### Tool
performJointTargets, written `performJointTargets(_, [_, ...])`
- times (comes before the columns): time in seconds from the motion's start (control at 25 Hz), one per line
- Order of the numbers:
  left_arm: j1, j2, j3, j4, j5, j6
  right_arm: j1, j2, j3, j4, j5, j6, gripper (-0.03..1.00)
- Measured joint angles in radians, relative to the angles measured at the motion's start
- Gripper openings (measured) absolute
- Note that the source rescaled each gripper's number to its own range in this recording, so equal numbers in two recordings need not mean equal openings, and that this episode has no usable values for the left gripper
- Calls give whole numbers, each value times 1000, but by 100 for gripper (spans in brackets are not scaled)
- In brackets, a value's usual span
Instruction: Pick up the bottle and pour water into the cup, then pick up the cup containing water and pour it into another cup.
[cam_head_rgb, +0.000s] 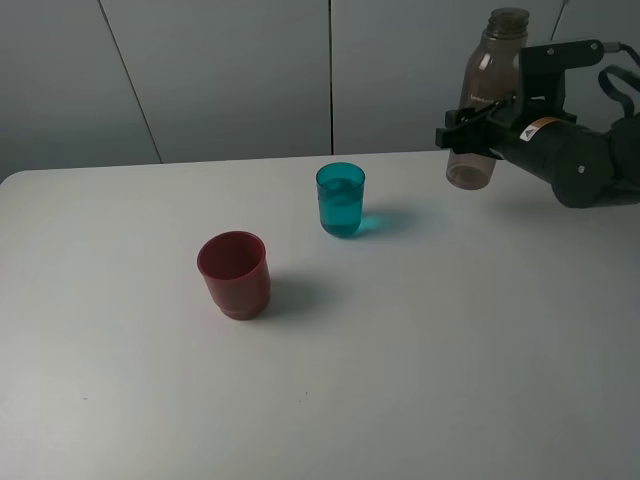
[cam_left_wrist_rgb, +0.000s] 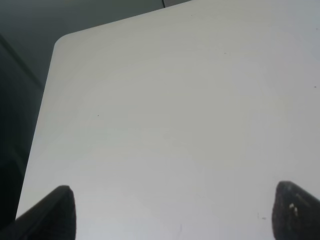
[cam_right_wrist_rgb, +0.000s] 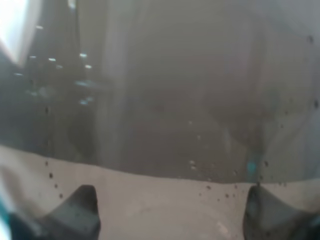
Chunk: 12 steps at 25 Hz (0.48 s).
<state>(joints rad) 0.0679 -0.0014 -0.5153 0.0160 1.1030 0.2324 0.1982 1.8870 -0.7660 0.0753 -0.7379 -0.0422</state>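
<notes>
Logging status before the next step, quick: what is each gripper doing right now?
Left gripper: open, empty.
Right gripper: closed on the bottle.

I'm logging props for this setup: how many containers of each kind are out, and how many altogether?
Bottles: 1, the tall smoky grey-brown translucent plastic bottle
Cups: 2, the teal translucent plastic tumbler and the dark red plastic cup
Total: 3

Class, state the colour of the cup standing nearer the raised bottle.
Translucent teal-blue; the tumbler shows best in the exterior high view.
</notes>
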Motion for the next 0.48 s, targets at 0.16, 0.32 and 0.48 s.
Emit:
performJointTargets(0.16, [0, 0, 0, 0, 0, 0, -39, 66, -7, -5, -30, 4, 2])
performJointTargets(0.32, [0, 0, 0, 0, 0, 0, -58, 130, -35, -5, -47, 5, 2])
performJointTargets(0.48, [0, 0, 0, 0, 0, 0, -58, 171, -71, -7, -66, 5, 2])
